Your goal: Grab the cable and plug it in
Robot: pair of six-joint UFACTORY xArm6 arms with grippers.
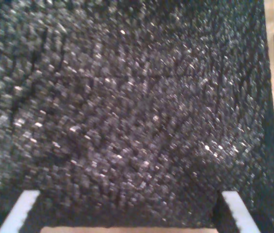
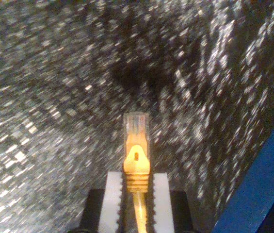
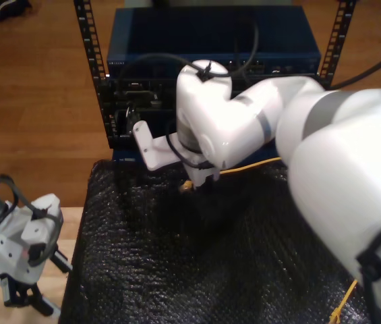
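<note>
The yellow cable (image 2: 137,162) ends in a clear plug (image 2: 136,124) that sticks out past the white pads (image 2: 112,194) of my second gripper (image 2: 137,182), which is shut on the boot just behind it. In the exterior view, my second gripper (image 3: 195,182) hangs low over the far edge of the black mat (image 3: 177,256). The cable (image 3: 254,164) trails from it toward the exterior view's right. My first gripper (image 1: 129,213) is open, its two fingers wide apart above the mat with nothing between them. It sits at the exterior view's lower left (image 3: 21,297).
A blue rack unit (image 3: 210,40) with ports stands behind the mat, between perforated black rails (image 3: 89,47). Thick black arm cables loop in front of it. A blue edge (image 2: 260,179) lies close beside the plug. Wooden floor surrounds the setup.
</note>
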